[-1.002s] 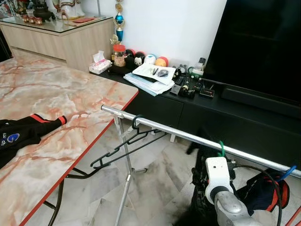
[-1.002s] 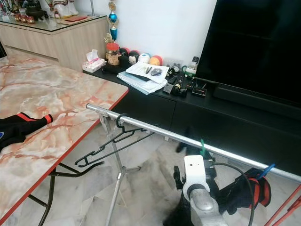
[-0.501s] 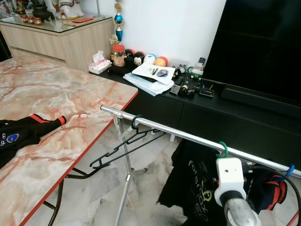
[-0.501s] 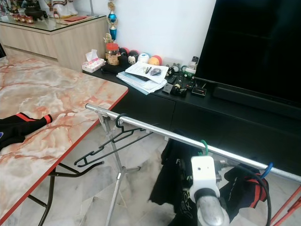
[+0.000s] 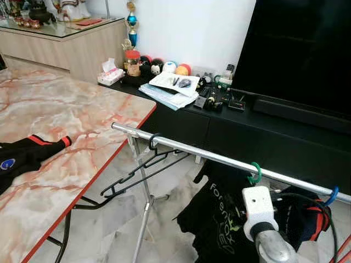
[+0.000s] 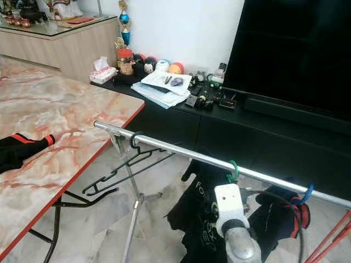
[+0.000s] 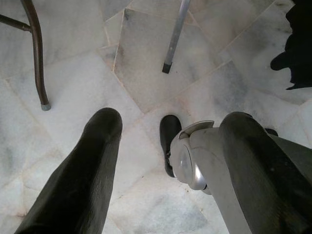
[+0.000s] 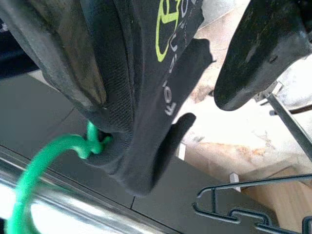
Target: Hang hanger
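The green hanger (image 8: 53, 151) hung hooked over the metal rail (image 5: 219, 159), carrying a black T-shirt (image 8: 161, 92) that lay between the spread-apart right fingers (image 8: 258, 53), which gripped nothing. The left fingers (image 7: 83, 170) were also apart and empty, pointing down at the marble floor (image 7: 146, 63). An empty black hanger (image 5: 137, 172) hung farther along the rail, beside the marble counter (image 5: 60, 109).

Black shirt (image 5: 219, 213) partly hidden behind right arm (image 5: 262, 230), rail (image 5: 208, 157) cut off at edge

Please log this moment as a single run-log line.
green hanger with black shirt: hooked on rail | right gripper: open, by shirt | left gripper: open, idle
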Controlling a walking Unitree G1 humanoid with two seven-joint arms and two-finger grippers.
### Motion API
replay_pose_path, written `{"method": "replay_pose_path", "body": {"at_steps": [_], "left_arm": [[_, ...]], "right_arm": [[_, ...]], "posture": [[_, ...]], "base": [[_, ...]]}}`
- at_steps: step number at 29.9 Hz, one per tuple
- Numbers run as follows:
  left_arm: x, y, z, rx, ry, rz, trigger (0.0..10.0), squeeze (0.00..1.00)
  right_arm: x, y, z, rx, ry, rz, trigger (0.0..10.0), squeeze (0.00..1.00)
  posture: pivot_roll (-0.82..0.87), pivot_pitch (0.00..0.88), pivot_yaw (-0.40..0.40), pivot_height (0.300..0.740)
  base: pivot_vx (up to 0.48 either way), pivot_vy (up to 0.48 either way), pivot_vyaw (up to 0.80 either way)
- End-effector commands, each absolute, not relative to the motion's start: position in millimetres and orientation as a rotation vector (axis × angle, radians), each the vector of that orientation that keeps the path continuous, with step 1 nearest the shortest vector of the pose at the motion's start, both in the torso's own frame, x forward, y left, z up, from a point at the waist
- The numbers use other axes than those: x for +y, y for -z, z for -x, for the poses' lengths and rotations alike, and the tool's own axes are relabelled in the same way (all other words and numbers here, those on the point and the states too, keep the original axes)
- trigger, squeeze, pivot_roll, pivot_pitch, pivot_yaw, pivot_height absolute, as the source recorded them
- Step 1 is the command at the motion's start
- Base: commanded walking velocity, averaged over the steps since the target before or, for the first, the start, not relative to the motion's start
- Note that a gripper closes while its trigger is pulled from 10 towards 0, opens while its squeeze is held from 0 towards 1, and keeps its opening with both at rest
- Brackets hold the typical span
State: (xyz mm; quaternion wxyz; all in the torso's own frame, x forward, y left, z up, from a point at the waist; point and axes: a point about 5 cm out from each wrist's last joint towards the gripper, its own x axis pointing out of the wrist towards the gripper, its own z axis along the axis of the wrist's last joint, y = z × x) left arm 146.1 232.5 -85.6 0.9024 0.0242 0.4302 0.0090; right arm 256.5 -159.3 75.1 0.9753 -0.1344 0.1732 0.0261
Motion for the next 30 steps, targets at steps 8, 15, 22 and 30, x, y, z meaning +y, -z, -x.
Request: {"method": "replay_pose_path", "body": {"at_steps": [8, 15, 22, 30], "left_arm": [[232.1, 88.1, -141.1, 0.916, -0.015, -0.046, 10.0, 0.0], [232.4, 88.1, -140.6, 0.917, -0.013, -0.047, 10.0, 0.0], [232.4, 88.2, -140.7, 0.919, -0.013, -0.045, 10.0, 0.0], [232.8, 88.3, -140.5, 0.925, -0.007, -0.044, 10.0, 0.0]], "right_arm": [[-161.4, -85.6, -281.4, 0.243, -0.023, 0.314, 10.0, 0.0], [-155.4, -79.4, -287.0, 0.26, -0.05, 0.33, 10.0, 0.0], [-152.3, -55.1, -277.7, 0.37, -0.096, 0.392, 10.0, 0.0], [-150.5, -35.2, -256.9, 0.469, -0.152, 0.425, 10.0, 0.0]], "posture": [[0.14, 0.045, -0.039, 0.74], [0.14, 0.047, -0.037, 0.74], [0.14, 0.048, -0.038, 0.74], [0.14, 0.052, -0.034, 0.74]], "base": [[0.0, 0.0, 0.0], [0.0, 0.0, 0.0], [0.0, 0.0, 0.0], [0.0, 0.0, 0.0]]}}
